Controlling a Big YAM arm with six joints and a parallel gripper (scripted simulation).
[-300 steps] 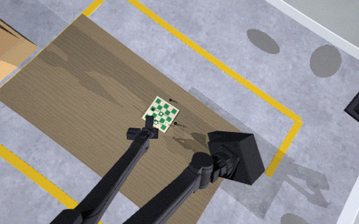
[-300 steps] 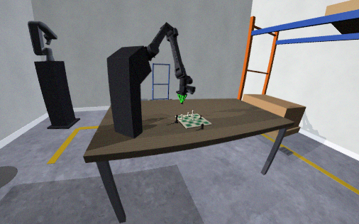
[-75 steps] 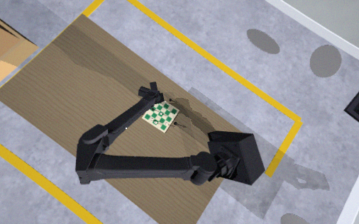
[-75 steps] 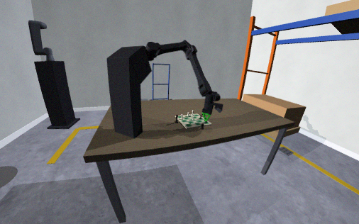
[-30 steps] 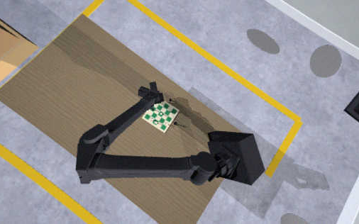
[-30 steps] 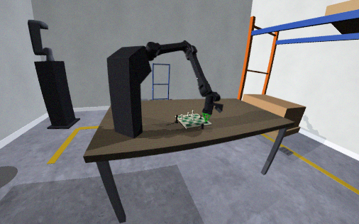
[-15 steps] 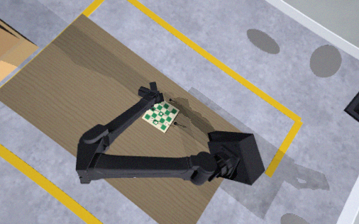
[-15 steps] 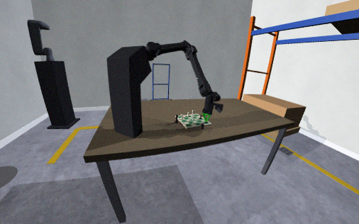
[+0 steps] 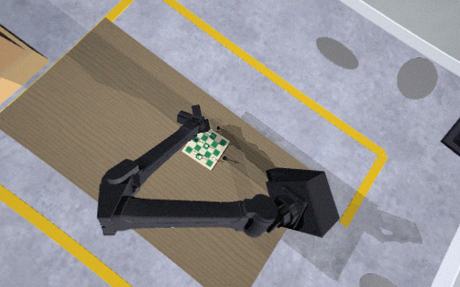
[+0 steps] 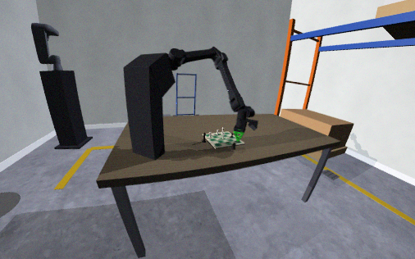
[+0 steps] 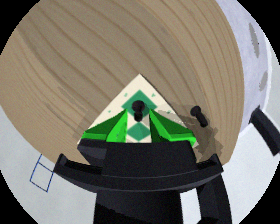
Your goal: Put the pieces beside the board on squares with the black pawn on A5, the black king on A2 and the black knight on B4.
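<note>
The small green and white chessboard (image 9: 205, 149) lies on the wooden table and also shows in the exterior view (image 10: 224, 140). My gripper (image 11: 138, 112) hangs over the board's far corner, its green fingers parted. A black piece (image 11: 138, 106) stands upright on the board between the fingertips, with a gap on each side; I cannot tell which kind of piece it is. A second black piece (image 11: 199, 115) stands on the table just off the board's edge. In the top view, black pieces stand beside the board at its far side (image 9: 217, 127) and near side (image 9: 225, 158). White pieces stand on the board (image 10: 220, 132).
The arm's dark base block (image 9: 305, 200) stands on the table near the board. A cardboard box (image 10: 318, 123) sits at the table's far right end. The arm's links (image 9: 157, 156) reach over the table left of the board.
</note>
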